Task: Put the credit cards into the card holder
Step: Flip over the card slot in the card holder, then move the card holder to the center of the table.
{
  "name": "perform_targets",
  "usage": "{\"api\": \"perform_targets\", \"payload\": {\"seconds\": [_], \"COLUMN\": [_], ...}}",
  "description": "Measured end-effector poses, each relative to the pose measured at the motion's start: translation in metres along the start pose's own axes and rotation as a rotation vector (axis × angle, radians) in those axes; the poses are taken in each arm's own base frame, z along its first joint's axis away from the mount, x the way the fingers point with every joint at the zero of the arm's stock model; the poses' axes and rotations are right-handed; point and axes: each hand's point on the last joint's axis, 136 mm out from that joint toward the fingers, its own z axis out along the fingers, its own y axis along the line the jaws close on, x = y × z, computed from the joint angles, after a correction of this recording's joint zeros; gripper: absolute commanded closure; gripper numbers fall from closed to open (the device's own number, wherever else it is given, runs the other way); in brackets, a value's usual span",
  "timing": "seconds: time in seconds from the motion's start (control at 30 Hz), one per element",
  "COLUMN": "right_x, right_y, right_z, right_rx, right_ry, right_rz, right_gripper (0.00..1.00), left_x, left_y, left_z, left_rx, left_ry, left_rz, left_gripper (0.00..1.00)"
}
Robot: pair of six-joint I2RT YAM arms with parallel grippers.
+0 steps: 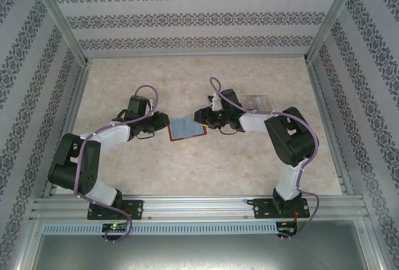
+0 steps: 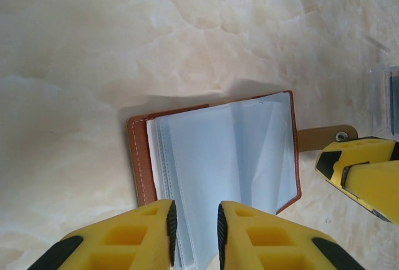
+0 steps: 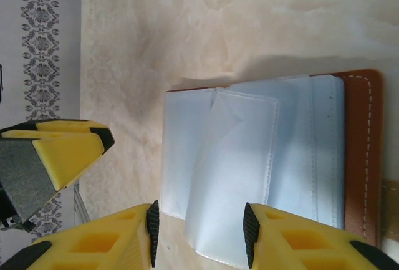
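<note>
Yellow fingers [image 2: 149,232] of the left tool [image 2: 194,227] are seen closest in the left wrist view, standing slightly apart with a narrow gap. Just ahead of them the card holder [image 2: 224,151] lies open on the pale marbled surface [image 2: 124,45], its grey-blue sleeves facing up and their near edge running into the gap; whether the sleeves are touched cannot be told. The snap tab [image 2: 324,136] sticks out on the holder's far side from this tool, toward the right tool [image 2: 349,170]. Beyond that, a clear case [image 2: 383,95] is cut by the frame edge, with a dark teal strip inside, too cropped to identify.

In the right wrist view, the right tool [image 3: 199,236] is held partly open, 1 loose sleeve reaching down between its 2 fingers. The brown stitched cover [image 3: 361,151] shows here as a broad band, and the left tool [image 3: 68,148] is seen opposite.

From above, the card holder [image 1: 187,128] is seen between the left tool [image 1: 163,122] and the right tool [image 1: 201,118], and the clear case [image 1: 259,101] lies behind the right arm.
</note>
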Motion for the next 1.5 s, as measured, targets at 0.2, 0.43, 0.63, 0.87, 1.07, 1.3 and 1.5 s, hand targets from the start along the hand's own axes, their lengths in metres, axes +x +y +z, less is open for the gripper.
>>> {"api": "perform_targets", "payload": {"seconds": [0.2, 0.43, 0.63, 0.87, 1.07, 1.3, 1.5], "right_x": [0.003, 0.011, 0.016, 0.023, 0.024, 0.016, 0.014], "right_y": [-0.007, 0.008, 0.053, 0.035, -0.001, -0.017, -0.012], "right_z": [-0.003, -0.003, 0.019, 0.053, 0.051, 0.028, 0.011], "right_rx": [0.043, 0.067, 0.021, 0.071, 0.183, 0.254, 0.229], "right_ry": [0.002, 0.02, 0.042, 0.079, 0.07, 0.041, 0.037], "right_rz": [-0.015, -0.061, -0.138, -0.125, -0.099, -0.115, -0.092], "right_gripper": [0.58, 0.59, 0.61, 0.62, 0.62, 0.59, 0.59], "left_x": [-0.001, 0.007, 0.012, 0.016, 0.015, 0.015, 0.016], "left_y": [-0.002, -0.012, -0.005, 0.002, 0.001, 0.001, 0.0], "left_z": [0.008, 0.025, 0.043, 0.052, 0.052, 0.052, 0.052], "left_rx": [0.002, 0.029, 0.027, 0.019, 0.022, 0.022, 0.027], "left_ry": [0.017, 0.058, 0.086, 0.098, 0.095, 0.095, 0.099], "left_rz": [0.001, 0.018, 0.013, 0.003, 0.005, 0.005, 0.005], "left_gripper": [0.81, 0.97, 0.99, 1.0, 1.0, 0.99, 0.96]}}
